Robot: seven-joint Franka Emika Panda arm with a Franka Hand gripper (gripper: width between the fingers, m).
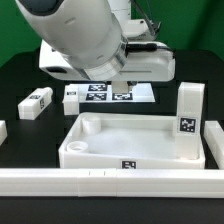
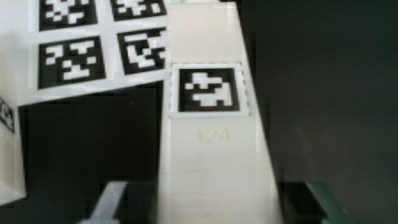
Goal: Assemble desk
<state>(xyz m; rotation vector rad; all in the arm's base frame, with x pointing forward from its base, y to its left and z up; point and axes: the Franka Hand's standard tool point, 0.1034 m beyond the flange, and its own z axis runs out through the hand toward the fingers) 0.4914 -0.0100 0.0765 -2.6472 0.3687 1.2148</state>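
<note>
The tool [image 2: 210, 203] is standing partly open and, seemingly, clamping the leg [image 2: 210, 130] across its narrow width, likely keeping it square for carrying. The tabletop [image 1: 100, 158] is lying rim-up in the exterior view's lower centre, exposing its corner sockets for legs.

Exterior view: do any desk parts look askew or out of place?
Mildly: one leg lies on its side, angled, at the exterior view's left, while another leg stands upright in a corner of the tabletop. Nothing looks damaged or spilled.
</note>
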